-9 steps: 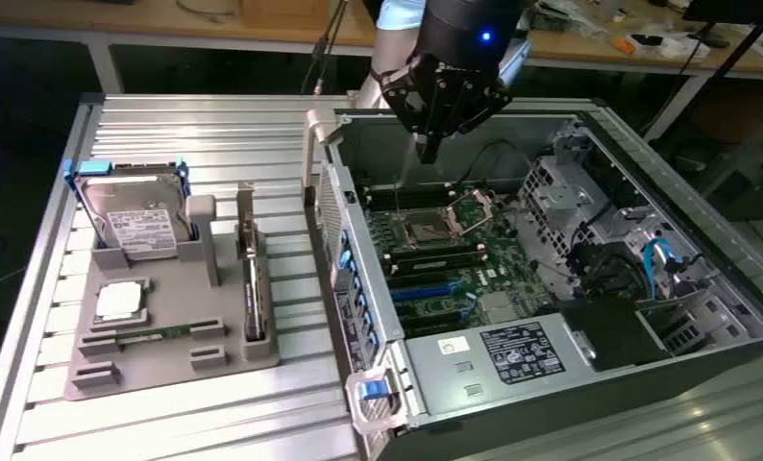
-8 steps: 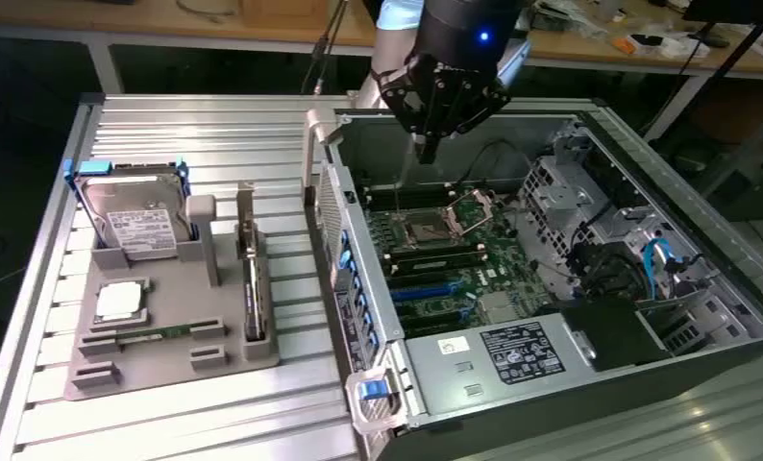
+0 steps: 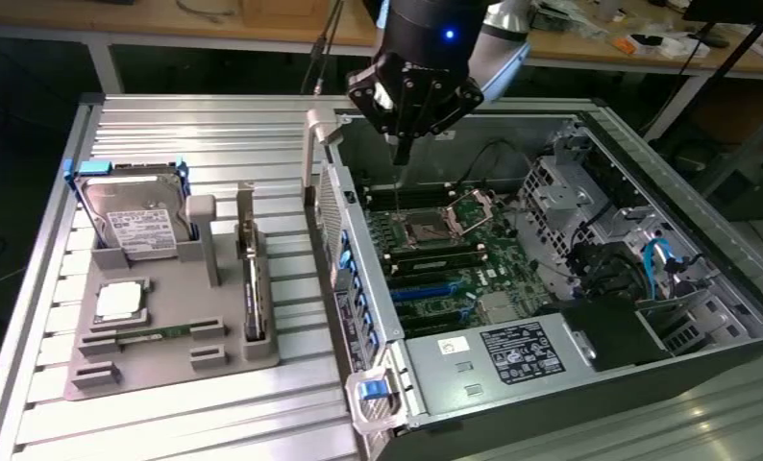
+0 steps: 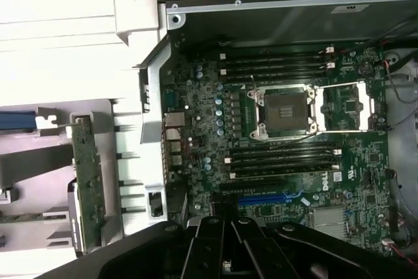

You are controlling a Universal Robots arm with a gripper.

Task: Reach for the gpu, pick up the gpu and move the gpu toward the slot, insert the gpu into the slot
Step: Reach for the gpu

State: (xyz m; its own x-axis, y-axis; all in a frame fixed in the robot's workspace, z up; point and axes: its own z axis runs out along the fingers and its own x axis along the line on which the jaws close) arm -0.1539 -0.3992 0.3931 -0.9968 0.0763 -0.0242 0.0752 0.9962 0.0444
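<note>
The gpu stands on its edge in a grey holder on the exterior view's left, a thin dark-green card with a silvery end. The slot is a long blue strip on the green motherboard inside the open computer case. My gripper hangs above the far end of the case, over the motherboard and well apart from the gpu. Its fingers are shut with nothing between them.
The grey holder also carries a silver hard drive, a square processor chip and a memory stick. The case wall rises between holder and motherboard. Black memory strips and the processor socket lie by the slot.
</note>
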